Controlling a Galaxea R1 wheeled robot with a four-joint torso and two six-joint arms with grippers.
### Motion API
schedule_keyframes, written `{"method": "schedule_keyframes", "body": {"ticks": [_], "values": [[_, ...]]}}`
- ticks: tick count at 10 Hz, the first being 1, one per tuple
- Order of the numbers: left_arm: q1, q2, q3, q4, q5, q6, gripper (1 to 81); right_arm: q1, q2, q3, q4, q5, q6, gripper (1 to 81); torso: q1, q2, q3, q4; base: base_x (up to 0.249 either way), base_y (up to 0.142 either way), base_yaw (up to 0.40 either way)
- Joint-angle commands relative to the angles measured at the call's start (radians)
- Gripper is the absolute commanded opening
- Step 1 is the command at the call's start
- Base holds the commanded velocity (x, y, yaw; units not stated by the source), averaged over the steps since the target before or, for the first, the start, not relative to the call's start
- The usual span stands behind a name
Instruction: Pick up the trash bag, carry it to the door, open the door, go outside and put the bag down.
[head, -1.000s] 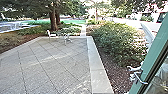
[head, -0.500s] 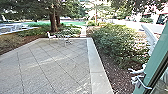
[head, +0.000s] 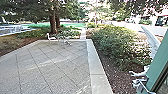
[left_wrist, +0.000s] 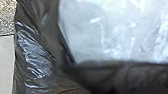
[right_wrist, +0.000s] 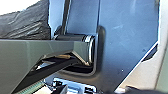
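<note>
Trash bag (left_wrist: 37, 53): thin, dark plastic film, wrinkled and glossy, with pale highlights along the creases. Pale surface (left_wrist: 107, 37) beside the film: smooth and shiny, material indeterminable. Patio (head: 47, 66): rough, matt, stone-like slabs with a speckled grain and narrow joints. Ledge (head: 96, 68) along the patio's right edge: smoother, matt, resembling concrete. Door frame (head: 160, 58): smooth, green, apparently painted metal. Pale pieces by the door frame: smooth, with a bright sheen. Ground cover (head: 108, 71) beyond the ledge: coarse, brown and matt. Tree trunk (head: 52, 24): rough, matt bark.
</note>
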Motion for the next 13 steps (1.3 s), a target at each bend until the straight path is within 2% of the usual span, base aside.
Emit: {"method": "schedule_keyframes", "body": {"ticks": [1,10,13], "values": [[-0.036,-0.001,0.005,0.002,0.066,0.006,1.0,0.035,0.016,0.008,-0.001,-0.072,-0.004,81.1,0.001,0.000,0.000,0.000,0.115,0.078,0.000],[-0.033,-0.001,0.005,0.002,0.066,0.006,1.0,0.035,0.013,0.008,-0.003,-0.073,-0.004,81.1,0.001,0.000,0.000,0.000,0.115,0.083,0.000],[-0.033,-0.003,0.005,-0.001,0.066,0.006,1.0,0.035,0.013,0.008,-0.003,-0.073,-0.004,81.1,0.001,0.000,0.000,0.000,0.065,0.000,0.000]]}}
